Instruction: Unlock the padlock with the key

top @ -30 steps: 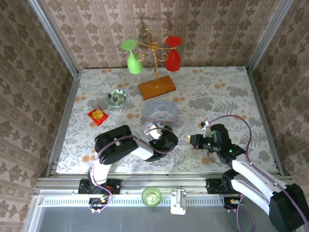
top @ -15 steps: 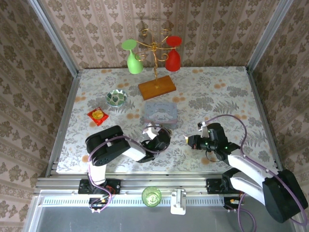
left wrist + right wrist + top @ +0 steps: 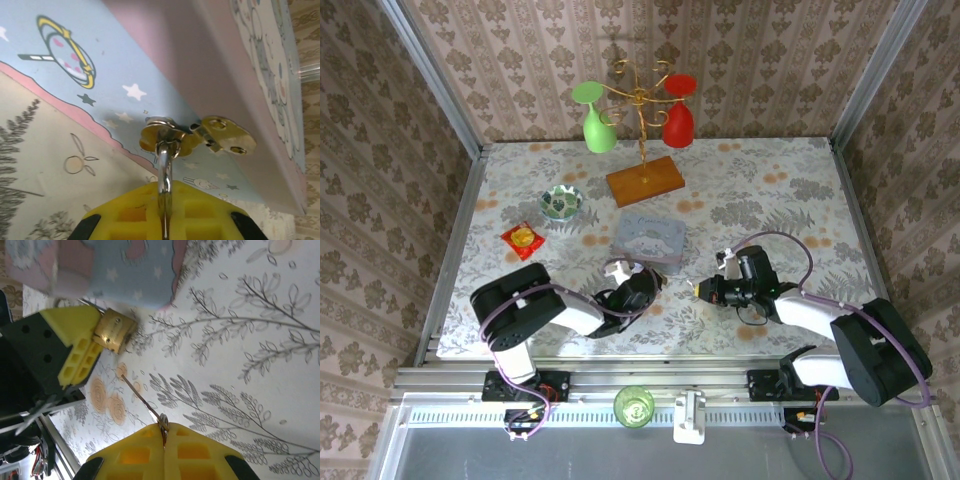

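The pale blue cartoon tin (image 3: 649,240) lies mid-table. The padlock's silvery shackle (image 3: 164,167) runs through the staple of the tin's brass hasp (image 3: 222,136). My left gripper (image 3: 165,189) is shut on that shackle. In the right wrist view the brass padlock body (image 3: 114,331) sits at the tin's lower edge, against the left gripper's yellow finger (image 3: 77,347). My right gripper (image 3: 164,430) is shut on the key (image 3: 142,399), a thin sliver pointing up-left at the padlock, its tip a short way off. In the top view the right gripper (image 3: 703,291) is right of the left gripper (image 3: 636,284).
A wooden-based gold stand (image 3: 645,181) holding a green glass (image 3: 597,124) and a red glass (image 3: 679,115) stands at the back. A small patterned bowl (image 3: 561,202) and a red packet (image 3: 523,240) lie at the left. Bare floral tablecloth stretches to the right.
Both grippers have shifted left. The left gripper has drawn in below the tin's front edge, and the right gripper with the key has closed in on the padlock.
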### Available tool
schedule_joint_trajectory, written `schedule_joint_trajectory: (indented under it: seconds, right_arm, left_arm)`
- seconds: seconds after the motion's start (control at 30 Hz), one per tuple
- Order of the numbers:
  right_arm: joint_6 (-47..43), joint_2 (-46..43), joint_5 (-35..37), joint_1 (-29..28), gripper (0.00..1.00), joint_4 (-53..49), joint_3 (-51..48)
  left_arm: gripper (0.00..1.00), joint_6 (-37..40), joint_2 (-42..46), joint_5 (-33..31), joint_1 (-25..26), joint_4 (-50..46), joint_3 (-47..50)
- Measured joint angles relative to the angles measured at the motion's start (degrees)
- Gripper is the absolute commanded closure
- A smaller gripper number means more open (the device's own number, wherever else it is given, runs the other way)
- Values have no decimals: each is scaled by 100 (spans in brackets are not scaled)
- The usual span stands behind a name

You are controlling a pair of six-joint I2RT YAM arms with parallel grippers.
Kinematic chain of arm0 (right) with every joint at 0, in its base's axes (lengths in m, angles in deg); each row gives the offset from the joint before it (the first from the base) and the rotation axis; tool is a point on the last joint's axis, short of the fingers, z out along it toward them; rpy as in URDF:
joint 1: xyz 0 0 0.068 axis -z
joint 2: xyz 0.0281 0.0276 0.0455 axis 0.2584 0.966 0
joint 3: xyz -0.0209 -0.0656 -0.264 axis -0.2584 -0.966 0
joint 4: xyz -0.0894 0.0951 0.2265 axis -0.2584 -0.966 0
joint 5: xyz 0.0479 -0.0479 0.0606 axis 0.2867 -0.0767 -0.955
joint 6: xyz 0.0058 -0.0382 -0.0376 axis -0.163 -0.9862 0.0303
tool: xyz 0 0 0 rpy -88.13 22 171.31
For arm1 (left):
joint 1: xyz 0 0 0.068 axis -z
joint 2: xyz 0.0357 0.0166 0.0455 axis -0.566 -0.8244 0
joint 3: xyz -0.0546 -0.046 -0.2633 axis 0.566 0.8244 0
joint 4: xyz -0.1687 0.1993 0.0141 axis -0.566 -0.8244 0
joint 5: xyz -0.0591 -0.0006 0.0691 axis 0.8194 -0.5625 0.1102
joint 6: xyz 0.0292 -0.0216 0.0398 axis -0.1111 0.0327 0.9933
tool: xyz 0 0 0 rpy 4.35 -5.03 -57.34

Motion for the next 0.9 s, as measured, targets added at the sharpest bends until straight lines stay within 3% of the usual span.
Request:
schedule_joint_trajectory:
  seconds: [0.37, 0.57, 0.7, 0.9]
  right_arm:
    - [-195, -120, 201, 85, 100, -337, 420]
    - [-358, -129, 413, 374, 100, -629, 1167]
    - [-501, 380, 483, 413, 100, -667, 2059]
    - [-584, 1613, 570, 415, 100, -588, 3088]
  left_arm:
    - [73, 133, -179, -243, 7, -815, -509]
    - [71, 92, -181, -413, 46, -1471, -826]
    - [66, 59, -186, -667, 153, -1864, -990]
    - [66, -33, -402, -1150, 339, -1952, -1172]
